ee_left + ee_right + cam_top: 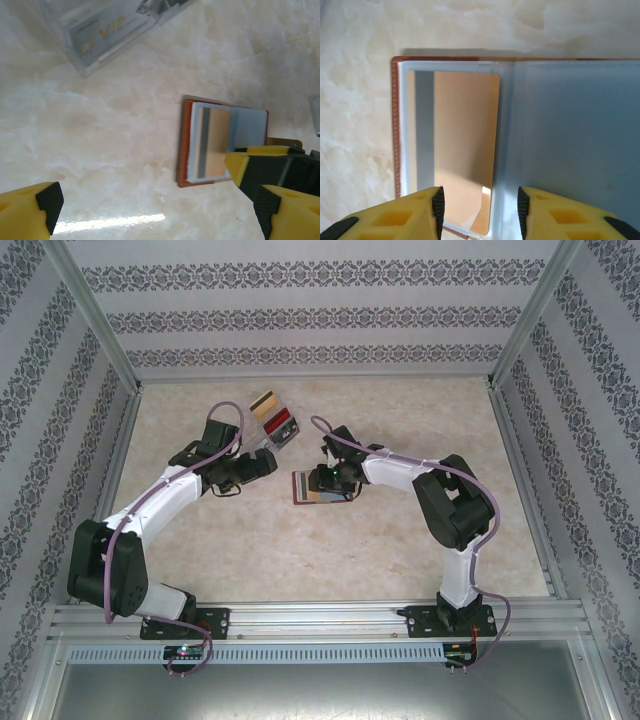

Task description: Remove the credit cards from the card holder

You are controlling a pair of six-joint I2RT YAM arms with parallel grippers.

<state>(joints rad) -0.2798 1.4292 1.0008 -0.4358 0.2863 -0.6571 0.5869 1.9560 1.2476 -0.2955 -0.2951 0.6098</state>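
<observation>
The brown card holder lies open on the marble table, its clear pockets facing up. A tan credit card with a dark stripe sits in the left pocket. My right gripper hovers over the holder's near edge. Its jaws stand partly apart, either side of the card's right edge and the pocket seam, gripping nothing. My left gripper is wide open over bare table just left of the holder, with nothing between its fingers. In the top view the left gripper and the right gripper face each other.
A rigid clear plastic rack with cards in separate tiers stands behind and left of the holder, and its corner shows again with a VIP card at the left wrist view's top. Patterned walls and metal rails enclose the table.
</observation>
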